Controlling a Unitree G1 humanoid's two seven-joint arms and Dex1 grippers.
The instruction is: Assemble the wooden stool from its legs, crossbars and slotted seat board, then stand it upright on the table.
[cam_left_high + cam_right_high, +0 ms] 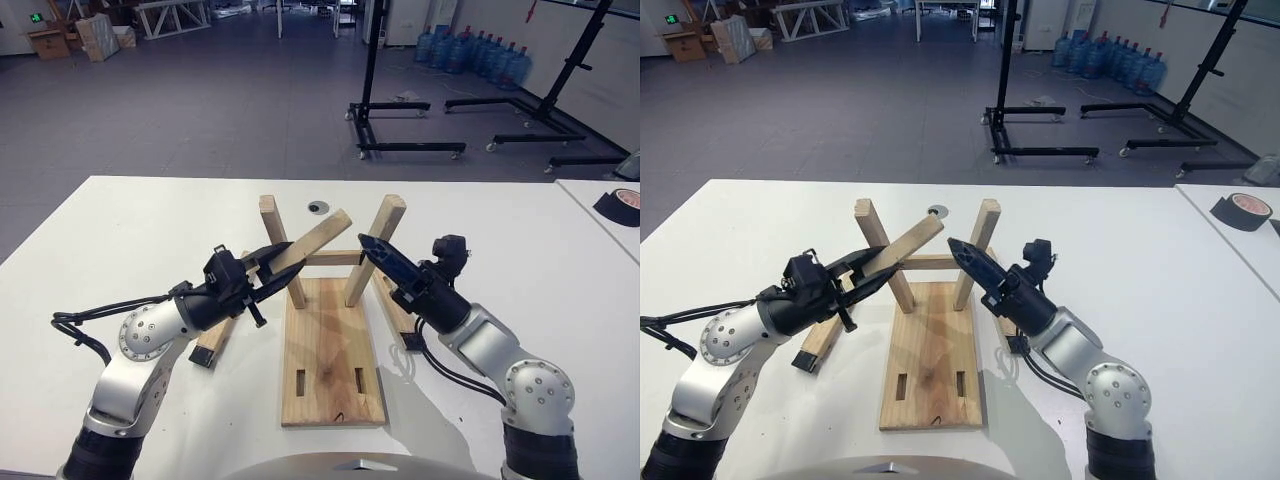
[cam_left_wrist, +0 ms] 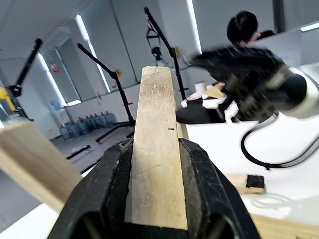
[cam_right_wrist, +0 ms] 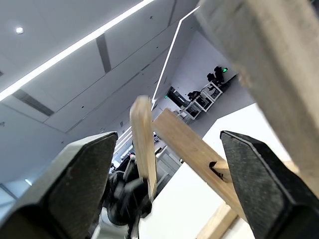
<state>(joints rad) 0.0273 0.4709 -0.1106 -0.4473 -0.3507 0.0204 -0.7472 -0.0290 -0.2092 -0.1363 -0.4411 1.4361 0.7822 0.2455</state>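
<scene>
The slotted seat board (image 1: 330,365) lies flat on the white table. Two legs, one on the left (image 1: 273,222) and one on the right (image 1: 382,230), rise from its far end with a crossbar (image 1: 336,258) between them. My left gripper (image 1: 270,268) is shut on a loose wooden bar (image 1: 320,237), held tilted across the left leg and above the crossbar. In the left wrist view the bar (image 2: 157,114) sits clamped between the jaws. My right gripper (image 1: 367,244) is open beside the right leg, its fingertips at about crossbar height, with nothing between the fingers (image 3: 84,179).
A wooden piece (image 1: 213,343) lies on the table left of the board, under my left arm. Another piece (image 1: 393,312) lies right of the board, under my right arm. A black tape roll (image 1: 620,205) sits far right. A cable hole (image 1: 318,207) is behind the stool.
</scene>
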